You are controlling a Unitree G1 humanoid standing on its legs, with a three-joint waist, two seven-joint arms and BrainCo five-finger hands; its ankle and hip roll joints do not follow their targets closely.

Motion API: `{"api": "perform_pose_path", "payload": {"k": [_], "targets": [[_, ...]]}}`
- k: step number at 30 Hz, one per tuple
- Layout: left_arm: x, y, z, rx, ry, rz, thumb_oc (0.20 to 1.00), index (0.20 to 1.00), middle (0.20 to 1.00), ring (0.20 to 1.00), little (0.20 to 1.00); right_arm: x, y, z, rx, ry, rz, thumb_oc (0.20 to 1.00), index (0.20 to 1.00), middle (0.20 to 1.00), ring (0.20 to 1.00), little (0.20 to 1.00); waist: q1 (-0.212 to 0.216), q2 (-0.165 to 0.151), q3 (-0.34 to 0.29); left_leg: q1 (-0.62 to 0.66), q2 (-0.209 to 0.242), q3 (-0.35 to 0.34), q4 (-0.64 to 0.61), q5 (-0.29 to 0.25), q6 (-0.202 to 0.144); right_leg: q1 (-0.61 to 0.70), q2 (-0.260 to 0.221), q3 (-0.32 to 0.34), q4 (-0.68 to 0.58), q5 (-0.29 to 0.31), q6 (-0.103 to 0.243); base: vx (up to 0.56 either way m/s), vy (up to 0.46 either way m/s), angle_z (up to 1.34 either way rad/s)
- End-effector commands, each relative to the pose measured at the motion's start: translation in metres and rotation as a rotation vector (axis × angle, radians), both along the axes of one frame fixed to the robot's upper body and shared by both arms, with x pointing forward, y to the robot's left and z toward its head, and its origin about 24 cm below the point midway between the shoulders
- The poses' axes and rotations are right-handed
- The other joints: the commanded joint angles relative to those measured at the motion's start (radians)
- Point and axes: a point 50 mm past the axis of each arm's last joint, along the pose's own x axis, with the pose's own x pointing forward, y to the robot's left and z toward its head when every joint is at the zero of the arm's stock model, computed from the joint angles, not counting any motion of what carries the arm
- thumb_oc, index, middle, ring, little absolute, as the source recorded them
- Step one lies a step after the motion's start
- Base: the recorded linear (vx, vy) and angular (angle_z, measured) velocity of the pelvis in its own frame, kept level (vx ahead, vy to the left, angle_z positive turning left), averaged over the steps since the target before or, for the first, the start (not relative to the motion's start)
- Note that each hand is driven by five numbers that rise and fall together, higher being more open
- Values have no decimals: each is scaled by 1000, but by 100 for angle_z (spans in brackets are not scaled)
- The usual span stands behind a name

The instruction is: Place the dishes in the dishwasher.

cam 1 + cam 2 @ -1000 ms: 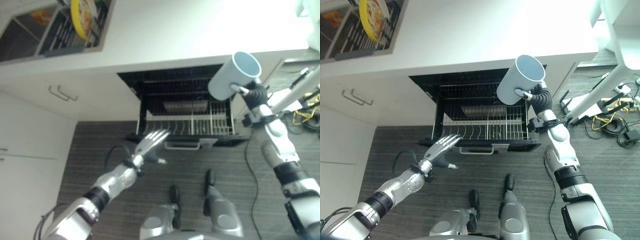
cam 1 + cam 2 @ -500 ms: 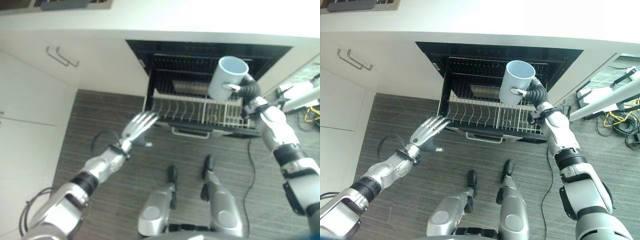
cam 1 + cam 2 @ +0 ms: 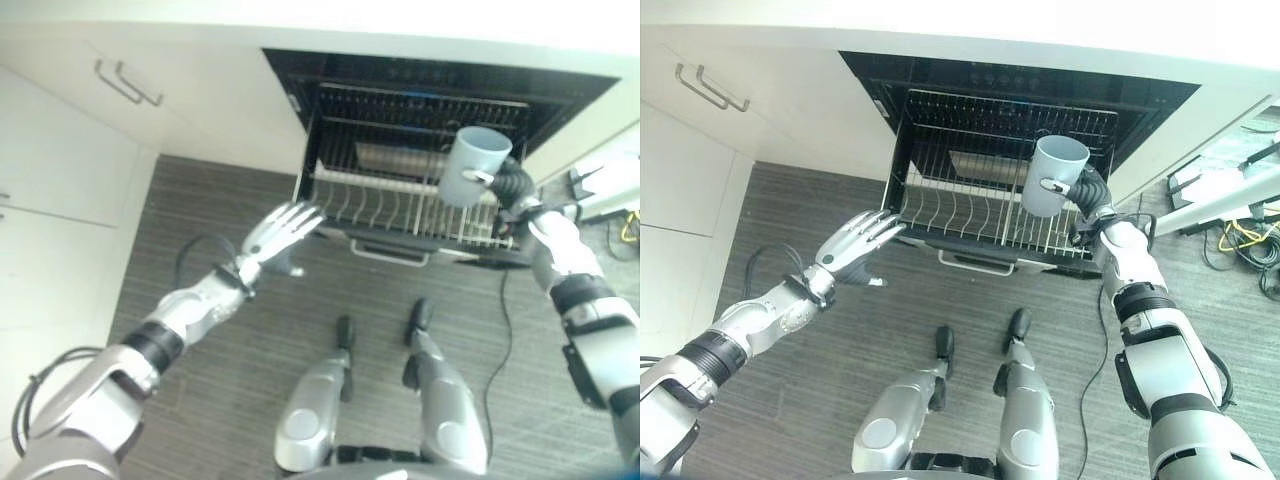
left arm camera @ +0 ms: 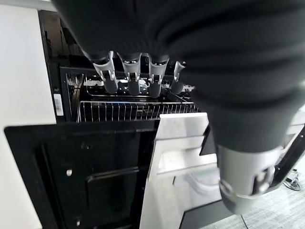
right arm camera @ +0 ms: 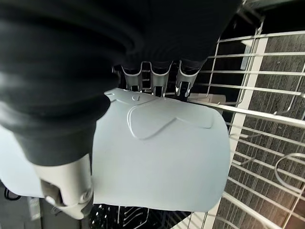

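Over dishwasher rack (image 3: 980,215), mug (image 3: 1055,176) mouth-up.

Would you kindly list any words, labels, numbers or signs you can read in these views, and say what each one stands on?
None can be read.
A small white label sits on the dishwasher frame beside the wire rack; its print is too small to read.
The pale blue mug in the right robot hand shows no print.

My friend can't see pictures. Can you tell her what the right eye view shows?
The robot's right hand holds a pale blue mug over the pulled-out wire rack of an open dishwasher. Its left hand is open near the rack's left corner.
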Motion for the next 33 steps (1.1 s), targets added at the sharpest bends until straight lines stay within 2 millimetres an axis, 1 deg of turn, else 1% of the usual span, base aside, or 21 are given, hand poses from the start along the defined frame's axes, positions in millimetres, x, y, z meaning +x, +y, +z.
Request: {"api": "perform_pose_path", "payload": {"k": [1,3,5,6,10,14,16,20,22,25,29,32,33], "targets": [[-3,-7,18,-55,-48,-44,1000,1000,1000,1000,1000,6,-8,42,-38,-125,-52,200,200,200,200,200,28,20,-26,-101,-12,57,85,-17,58,-18,-34,82,239,-208,85,-34,27,3],[-3,-10,22,-66,-60,-54,1000,1000,1000,1000,1000,7,-14,48,-39,-121,-89,200,200,200,200,200,29,36,-26,-115,-15,61,84,-12,57,-37,-37,85,246,-208,83,-38,64,3],[-3,-12,23,-67,-64,-58,1000,1000,1000,1000,1000,7,-15,49,-39,-119,-97,200,200,200,200,200,29,41,-26,-119,-16,63,85,-11,56,-43,-38,85,249,-208,82,-23,40,-2],[-4,-13,26,-69,-67,-67,1000,1000,1000,1000,1000,8,-17,51,-55,-114,-109,200,200,200,200,200,30,50,-26,-128,-17,66,85,-10,55,-57,-41,85,255,-207,83,0,0,0],[-5,-16,28,-72,-75,-80,1000,1000,1000,1000,1000,9,-19,55,-61,-102,-122,200,200,200,200,200,34,62,-26,-141,-18,70,84,-4,52,-73,-45,85,258,-204,83,-6,6,-2],[-7,-22,33,-82,-85,-102,1000,1000,1000,1000,1000,12,-19,67,-77,-108,-128,200,200,200,200,200,42,84,-26,-163,-20,72,80,3,49,-102,-47,87,265,-205,82,-6,26,-2],[-8,-23,32,-84,-85,-106,1000,1000,1000,1000,1000,13,-18,68,-87,-104,-121,200,200,200,200,200,43,87,-26,-162,-22,72,79,-3,47,-106,-50,86,271,-214,84,13,27,3],[-9,-25,31,-88,-86,-114,1000,1000,1000,1000,1000,15,-12,69,-100,-105,-96,200,200,200,200,200,47,93,-26,-170,-23,71,80,-2,46,-116,-54,85,276,-215,83,0,0,0],[-9,-26,29,-90,-90,-116,1000,1000,1000,1000,1000,17,-8,71,-104,-107,-86,200,200,200,200,200,49,96,-26,-181,-23,72,84,4,48,-127,-53,84,278,-208,79,0,0,0],[-11,-28,24,-94,-85,-118,1000,1000,1000,1000,1000,17,-5,71,-109,-103,-83,200,200,200,200,200,49,98,-26,-176,-24,71,90,-4,47,-124,-58,86,288,-217,81,12,7,0],[-12,-29,22,-94,-92,-120,1000,1000,1000,1000,1000,19,-4,71,-102,-91,-100,200,200,200,200,200,52,101,-26,-192,-25,68,96,0,50,-142,-57,88,292,-209,79,10,2,1],[-13,-31,19,-97,-93,-124,1000,1000,1000,1000,1000,19,-5,69,-86,-87,-114,206,206,206,206,206,53,102,-26,-191,-26,69,96,-6,50,-144,-60,88,297,-217,81,10,2,0],[-13,-32,20,-97,-98,-126,1000,1000,1000,1000,1000,19,-6,71,-81,-92,-127,479,479,479,479,479,54,104,-26,-201,-25,70,95,2,50,-153,-58,87,293,-207,79,0,0,0]]}}
